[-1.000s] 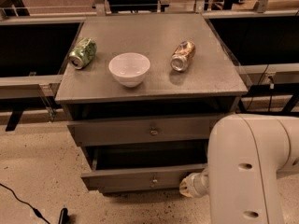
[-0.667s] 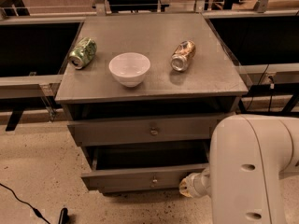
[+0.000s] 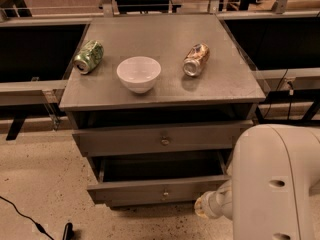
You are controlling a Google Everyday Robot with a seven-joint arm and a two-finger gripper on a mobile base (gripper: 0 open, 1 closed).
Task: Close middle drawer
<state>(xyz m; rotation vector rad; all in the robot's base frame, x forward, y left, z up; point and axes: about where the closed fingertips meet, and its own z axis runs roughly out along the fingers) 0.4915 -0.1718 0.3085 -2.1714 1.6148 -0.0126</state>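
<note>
Cream arm housing [image 3: 280, 184], nearest, has shifted slightly rightward; gripper [image 3: 204, 207], open or closed cannot be told, sits beside the right end of the middle drawer [image 3: 140, 191], still pulled out beneath the top drawer [image 3: 125, 141], so the closing push is judged outstanding.

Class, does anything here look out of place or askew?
The green can and the orange can lie on their sides on the cabinet top; the middle drawer stands pulled out. The gripper is in view beside the arm, lower right.
</note>
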